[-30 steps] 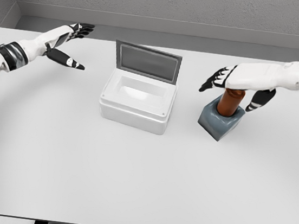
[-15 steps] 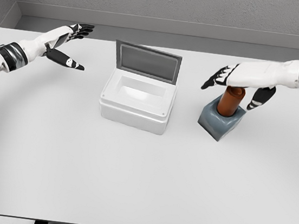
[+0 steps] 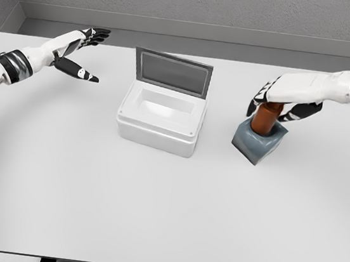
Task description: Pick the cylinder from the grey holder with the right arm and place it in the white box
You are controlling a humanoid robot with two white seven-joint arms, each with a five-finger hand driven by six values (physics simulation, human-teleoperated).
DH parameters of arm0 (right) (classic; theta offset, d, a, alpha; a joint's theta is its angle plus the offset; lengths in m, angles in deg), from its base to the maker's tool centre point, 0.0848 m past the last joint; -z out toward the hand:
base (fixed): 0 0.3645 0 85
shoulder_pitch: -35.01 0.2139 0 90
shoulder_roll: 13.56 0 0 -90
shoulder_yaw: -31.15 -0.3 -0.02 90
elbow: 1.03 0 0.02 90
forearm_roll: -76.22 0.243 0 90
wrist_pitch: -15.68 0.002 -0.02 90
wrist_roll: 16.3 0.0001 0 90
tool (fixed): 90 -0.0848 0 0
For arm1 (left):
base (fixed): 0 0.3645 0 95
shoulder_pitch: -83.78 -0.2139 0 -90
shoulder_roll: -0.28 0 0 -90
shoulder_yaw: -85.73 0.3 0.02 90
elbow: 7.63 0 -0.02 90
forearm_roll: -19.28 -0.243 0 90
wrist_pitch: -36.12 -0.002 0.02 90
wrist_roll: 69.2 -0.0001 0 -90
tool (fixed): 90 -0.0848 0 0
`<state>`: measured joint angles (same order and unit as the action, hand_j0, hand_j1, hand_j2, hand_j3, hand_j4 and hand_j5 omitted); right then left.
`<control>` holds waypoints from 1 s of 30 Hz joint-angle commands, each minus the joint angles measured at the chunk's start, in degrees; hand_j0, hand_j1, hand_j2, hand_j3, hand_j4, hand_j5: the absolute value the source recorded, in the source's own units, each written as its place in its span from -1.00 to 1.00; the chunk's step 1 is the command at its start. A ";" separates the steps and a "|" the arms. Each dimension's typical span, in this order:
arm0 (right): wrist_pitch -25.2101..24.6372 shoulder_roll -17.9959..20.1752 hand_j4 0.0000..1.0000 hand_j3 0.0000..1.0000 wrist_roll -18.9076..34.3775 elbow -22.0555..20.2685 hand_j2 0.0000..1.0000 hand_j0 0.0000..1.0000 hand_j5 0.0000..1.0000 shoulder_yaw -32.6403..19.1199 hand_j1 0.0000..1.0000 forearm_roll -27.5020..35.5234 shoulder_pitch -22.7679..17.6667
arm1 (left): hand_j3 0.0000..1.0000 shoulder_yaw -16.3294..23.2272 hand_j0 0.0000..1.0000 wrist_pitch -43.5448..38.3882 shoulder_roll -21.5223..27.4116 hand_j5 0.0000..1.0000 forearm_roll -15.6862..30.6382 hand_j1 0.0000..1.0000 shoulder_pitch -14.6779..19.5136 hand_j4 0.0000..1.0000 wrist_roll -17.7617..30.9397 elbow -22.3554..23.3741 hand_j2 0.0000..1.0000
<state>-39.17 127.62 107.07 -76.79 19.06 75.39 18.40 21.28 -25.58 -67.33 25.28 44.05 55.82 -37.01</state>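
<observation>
Closing my right hand [image 3: 279, 100] around the top of the brown cylinder [image 3: 264, 119], fingers curled but perhaps not yet tight, while it stands in the grey holder [image 3: 258, 141], I judge I must firm up, lift straight, then carry toward nine o'clock into the white box [image 3: 158, 124].

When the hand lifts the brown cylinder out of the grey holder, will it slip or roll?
The cylinder looks smooth and glossy, so it may slip. Its round body would probably roll if laid down. It seems rigid, seated upright in the grey holder.
</observation>
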 commanded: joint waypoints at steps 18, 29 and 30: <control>-0.14 1.29 -0.20 -0.20 1.63 -0.18 -0.20 -0.20 -0.20 -2.33 -0.20 0.30 0.09 | 1.00 -0.16 1.00 -0.09 0.03 1.00 0.50 1.00 0.00 1.00 -0.01 -0.15 1.00; -0.14 2.70 -0.21 -0.21 1.63 -1.50 -0.21 -0.21 -0.21 -5.84 -0.21 0.57 0.35 | 1.00 -0.16 1.00 -0.09 0.03 1.00 0.50 1.00 0.00 1.00 -0.01 -0.33 1.00; -0.14 2.61 -0.21 -0.21 1.63 -1.85 -0.21 -0.21 -0.21 -6.19 -0.21 0.57 0.35 | 1.00 -0.16 1.00 -0.09 0.03 1.00 0.50 1.00 -0.09 1.00 -0.01 -0.33 1.00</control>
<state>-39.16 130.37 108.75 -78.21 13.57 75.62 18.75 21.28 -25.57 -67.32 25.37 44.05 55.82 -37.26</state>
